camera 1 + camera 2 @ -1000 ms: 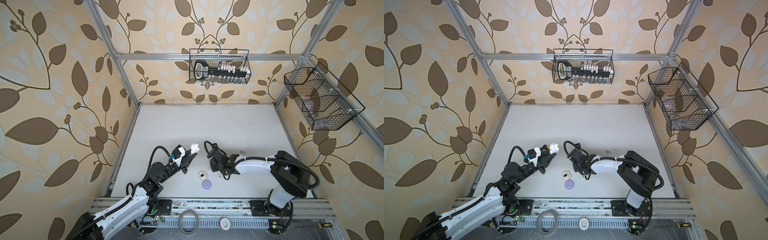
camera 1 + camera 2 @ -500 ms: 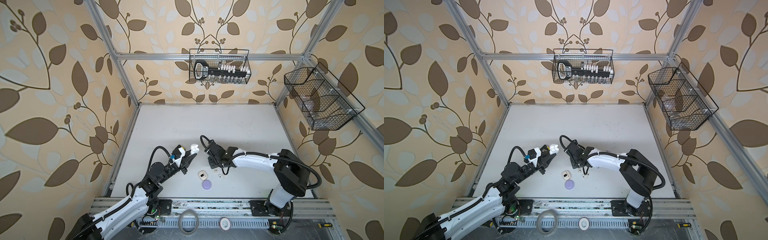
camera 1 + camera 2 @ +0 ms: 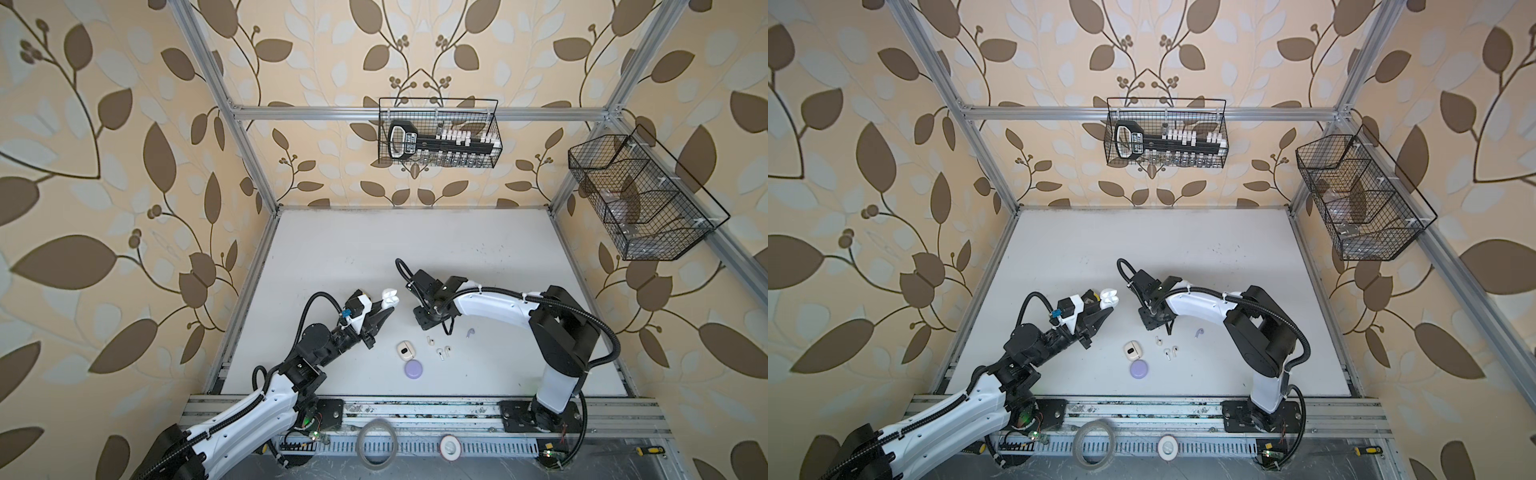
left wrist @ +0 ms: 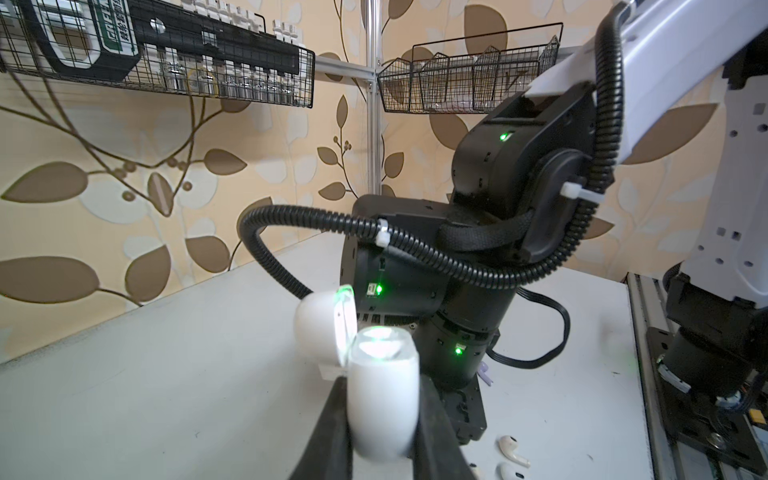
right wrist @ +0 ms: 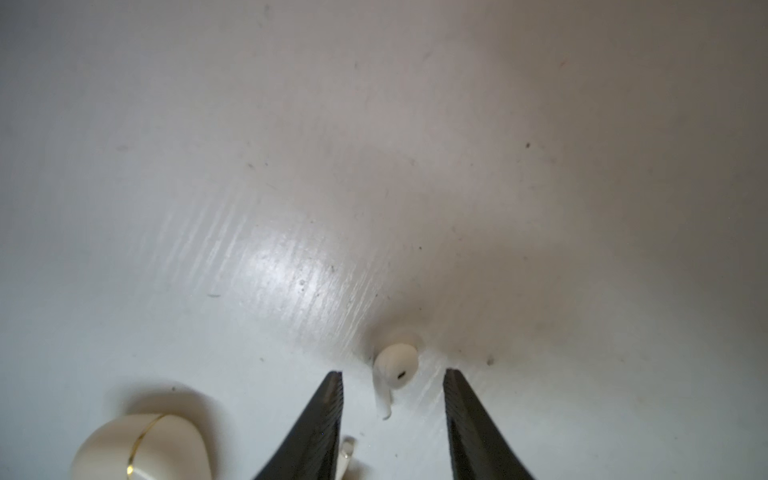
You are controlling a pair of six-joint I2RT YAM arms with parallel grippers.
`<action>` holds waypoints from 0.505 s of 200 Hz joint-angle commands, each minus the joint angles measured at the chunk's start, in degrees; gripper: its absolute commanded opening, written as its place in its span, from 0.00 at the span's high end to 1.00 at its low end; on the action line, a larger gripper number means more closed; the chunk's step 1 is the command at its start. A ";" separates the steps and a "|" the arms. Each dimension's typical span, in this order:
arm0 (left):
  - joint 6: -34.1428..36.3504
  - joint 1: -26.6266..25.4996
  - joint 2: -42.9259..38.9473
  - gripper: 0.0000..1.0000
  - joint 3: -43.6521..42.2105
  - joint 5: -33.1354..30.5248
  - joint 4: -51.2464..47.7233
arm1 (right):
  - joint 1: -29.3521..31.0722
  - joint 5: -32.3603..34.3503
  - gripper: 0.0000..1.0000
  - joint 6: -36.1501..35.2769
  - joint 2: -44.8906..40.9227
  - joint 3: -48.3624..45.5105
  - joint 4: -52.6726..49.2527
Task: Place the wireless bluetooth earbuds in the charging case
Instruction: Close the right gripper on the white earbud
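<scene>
Left pincer (image 4: 381, 380) clamped on the white charging case (image 4: 382, 407), one finger each side of the body. Lid is flipped open and green light glows on the inside. The case is held up off the table (image 3: 415, 241), left of middle, over the front half.

Right pincer (image 5: 393, 373) has its jaws apart at a medium gap, gripping nothing. It points down at the table just right of the held case. A white earbud (image 5: 397, 361) lies on the table between the two tips, with a gap on both sides, touching neither. In both top views the pincer body hides this one.

More on the table, all in the front half near mid-width:
- cream case (image 3: 406, 350), shut, lying flat
- lavender case (image 3: 413, 369), round, just beside the cream case on the front-edge side; can't tell if they touch
- cream earbud (image 3: 430, 340), just right of the cream case, close to the right pincer
- two white earbuds (image 3: 448, 350), side by side, just right of the cream earbud
- lavender earbud (image 3: 471, 332), further right, on its own, near the right arm's cable
</scene>
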 commanded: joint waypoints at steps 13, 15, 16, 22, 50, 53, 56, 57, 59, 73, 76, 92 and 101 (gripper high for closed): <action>0.55 -0.09 -1.58 1.00 2.12 -0.63 2.46 | 1.06 0.29 0.57 -2.24 1.78 0.31 -1.25; 0.63 -0.08 -1.67 1.00 2.13 -0.59 2.38 | 1.01 0.38 0.57 -2.25 1.82 0.31 -1.26; 0.61 -0.08 -1.70 1.00 2.13 -0.58 2.37 | 1.03 0.50 0.57 -2.24 1.90 0.31 -1.29; 0.51 -0.08 -1.96 1.00 2.13 -0.57 2.21 | 1.06 0.86 0.57 -2.24 2.04 0.31 -1.38; 0.55 -0.08 -2.94 1.00 2.05 -0.70 1.66 | 0.97 1.69 0.57 -2.05 2.05 -0.37 -0.45; 0.51 -0.08 -3.02 1.00 2.05 -0.72 1.65 | 0.90 1.67 0.57 -2.05 2.10 -0.46 -0.33; 0.55 -0.08 -3.04 1.00 2.05 -0.74 1.65 | 0.88 1.61 0.57 -2.00 2.12 -0.62 -0.24; 0.58 -0.08 -3.04 1.00 2.05 -0.75 1.65 | 0.88 1.60 0.57 -2.03 2.14 -0.64 -0.25; 0.59 -0.12 -3.13 1.00 2.05 -0.79 1.61 | 0.84 1.56 0.58 -2.05 2.15 -0.72 -0.13; 0.56 -0.08 -3.22 1.00 2.05 -0.75 1.48 | 0.76 1.63 0.59 -2.17 2.40 -0.90 0.09; 0.56 -0.08 -3.22 1.00 2.05 -0.75 1.48 | 0.74 1.60 0.58 -2.15 2.42 -1.01 0.20; 0.60 -0.08 -3.31 1.00 2.05 -0.81 1.39 | 0.49 1.59 0.59 -2.16 2.40 -1.45 0.57; 0.67 -0.08 -3.38 1.00 2.04 -0.86 1.30 | 0.44 1.49 0.59 -2.15 2.38 -1.68 0.75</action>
